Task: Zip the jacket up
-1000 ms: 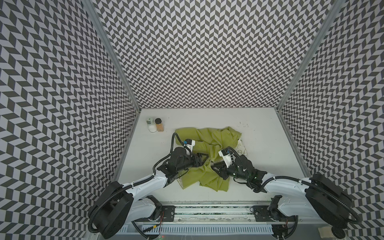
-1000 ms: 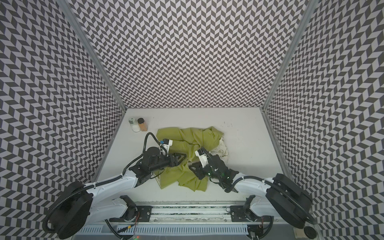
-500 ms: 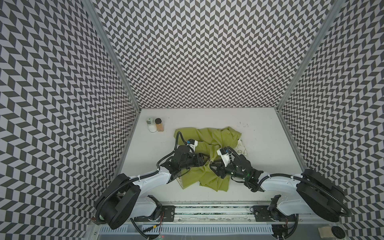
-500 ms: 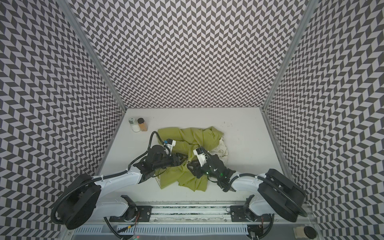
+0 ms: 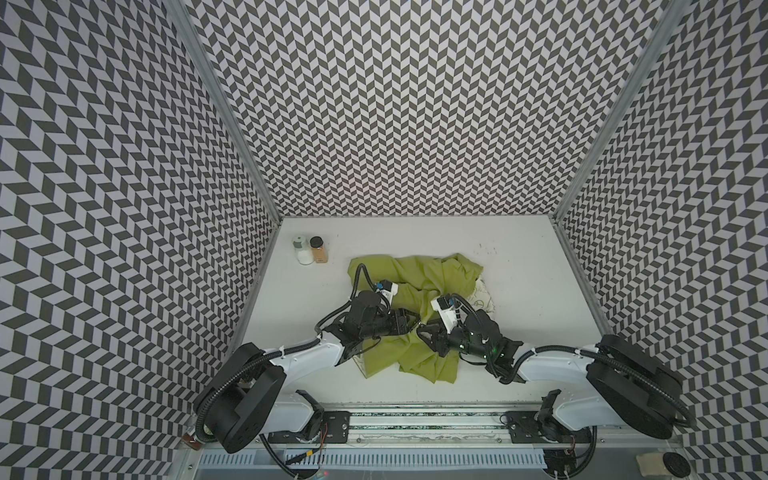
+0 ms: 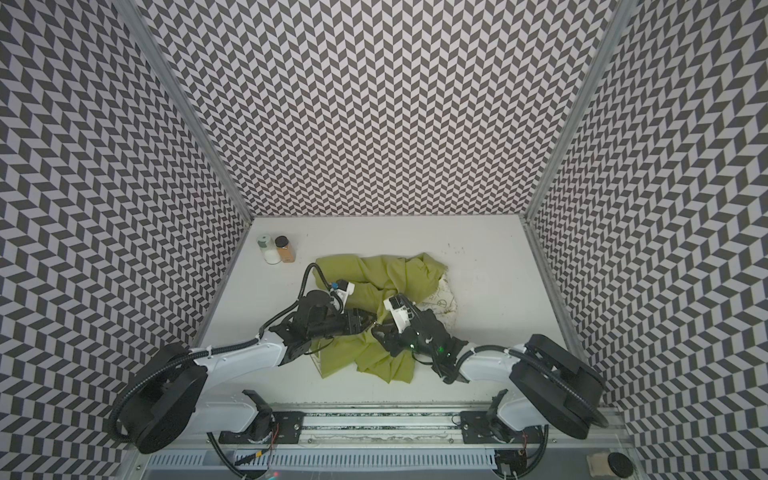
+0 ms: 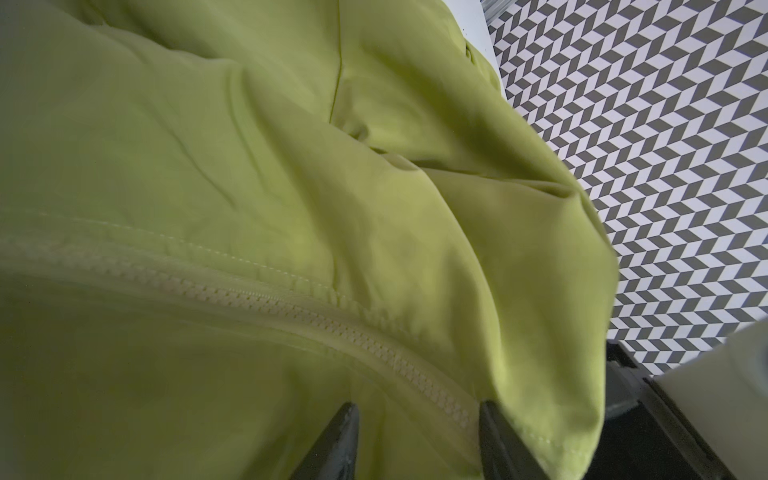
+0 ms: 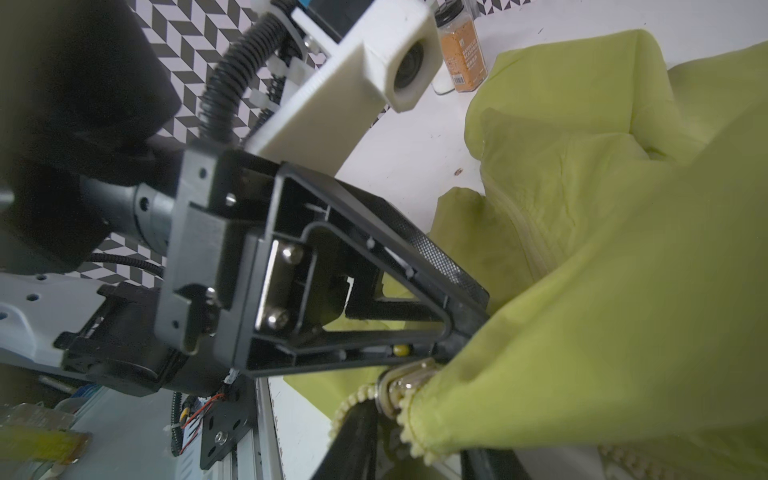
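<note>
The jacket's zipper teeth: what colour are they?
The zipper teeth are pale cream-yellow, best seen in the left wrist view.

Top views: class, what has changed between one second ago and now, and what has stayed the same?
Both arms moved only a little: the left pincer and right pincer still nearly meet over the jacket. Whether either took hold cannot be told. The jacket, white jar and brown jar stayed put.

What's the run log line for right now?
jacket: crumpled, zipper part open | left gripper: straddling zipper, grip unclear | right gripper: at slider, grip unclear
</note>
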`<state>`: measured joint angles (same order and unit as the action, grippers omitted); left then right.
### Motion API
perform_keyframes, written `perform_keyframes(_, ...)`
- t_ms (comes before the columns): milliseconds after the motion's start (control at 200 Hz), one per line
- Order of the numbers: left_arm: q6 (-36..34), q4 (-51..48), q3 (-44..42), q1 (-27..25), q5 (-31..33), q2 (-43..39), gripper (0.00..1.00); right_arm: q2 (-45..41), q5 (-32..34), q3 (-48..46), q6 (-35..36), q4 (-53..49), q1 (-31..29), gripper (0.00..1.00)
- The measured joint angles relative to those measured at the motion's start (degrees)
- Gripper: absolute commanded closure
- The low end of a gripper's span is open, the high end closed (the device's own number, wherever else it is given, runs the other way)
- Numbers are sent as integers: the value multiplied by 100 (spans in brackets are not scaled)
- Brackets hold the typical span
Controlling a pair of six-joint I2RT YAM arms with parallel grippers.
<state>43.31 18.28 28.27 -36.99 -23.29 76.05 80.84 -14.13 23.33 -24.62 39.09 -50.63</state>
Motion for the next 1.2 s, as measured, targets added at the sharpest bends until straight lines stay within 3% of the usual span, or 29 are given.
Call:
perform_keyframes(140, -17, -31, 0, 9, -15, 0, 50, 11, 42, 9, -13, 24, -37, 89)
perform_keyframes(285, -52, -219, 0, 190, -50, -57, 41, -26, 85, -2, -57, 15, -57, 100)
perform_keyframes(581, 125, -675, -323, 1394, -96, -1622, 21, -970, 184, -229, 48, -444, -57, 100)
perform_keyframes(751, 634, -461, -973, 1440, -208, -2184, 1, -1534, -31, -374, 352, -715, -57, 100)
perform_keyframes(966, 1338, -129, -1239, 1316, -299, -1429, 1, -1996, -306, -382, 774, -1241, -57, 100)
perform_keyframes(1056, 1585, 199, -1189, 1001, -267, -960, 2, -2127, -358, -424, 841, -1355, -59, 100)
perform_keyframes(1137, 1696, 339, -903, 586, -199, -535, 11, -2157, -348, -435, 866, -1543, -57, 100)
perform_keyframes(1202, 1790, 560, -575, 282, -168, -157, 24, -2166, -339, -435, 870, -1674, -59, 100)
